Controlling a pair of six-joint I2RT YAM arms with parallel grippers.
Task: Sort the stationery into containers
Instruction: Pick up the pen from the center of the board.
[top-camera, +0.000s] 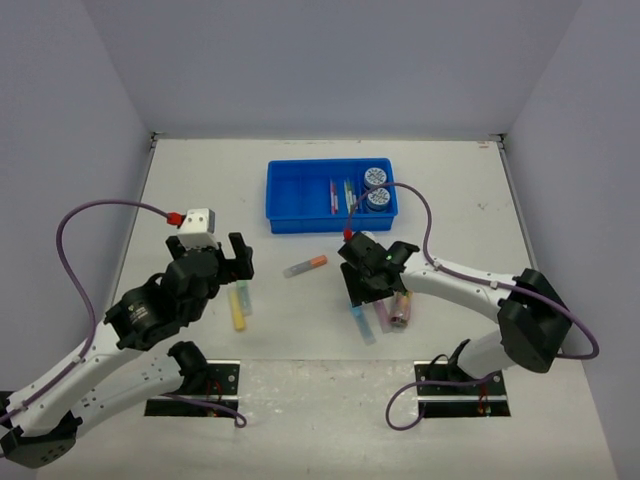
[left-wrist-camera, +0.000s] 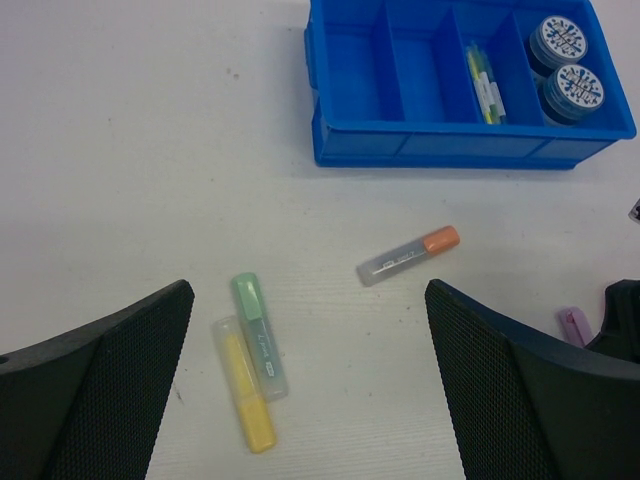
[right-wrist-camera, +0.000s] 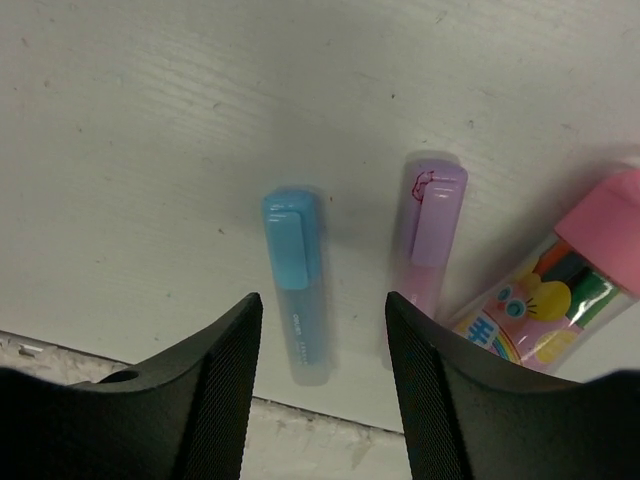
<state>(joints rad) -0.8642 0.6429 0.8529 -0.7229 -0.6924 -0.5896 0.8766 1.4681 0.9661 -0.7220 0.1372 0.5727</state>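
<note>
The blue tray (top-camera: 300, 200) stands at the back centre and also shows in the left wrist view (left-wrist-camera: 380, 70). It holds two patterned discs (top-camera: 376, 177) and thin pens (top-camera: 334, 194). An orange marker (top-camera: 305, 266) lies in front of it. A yellow marker (left-wrist-camera: 245, 385) and a green marker (left-wrist-camera: 258, 335) lie side by side below my open, empty left gripper (left-wrist-camera: 308, 300). My right gripper (right-wrist-camera: 323, 305) is open just above a blue marker (right-wrist-camera: 297, 280). A purple marker (right-wrist-camera: 428, 235) and a pink tube (right-wrist-camera: 560, 290) lie beside it.
Both arms' base plates are bolted at the near table edge (top-camera: 330, 365). Grey walls close in the table on the left, back and right. The right arm's cable (top-camera: 420, 215) loops near the tray's right end.
</note>
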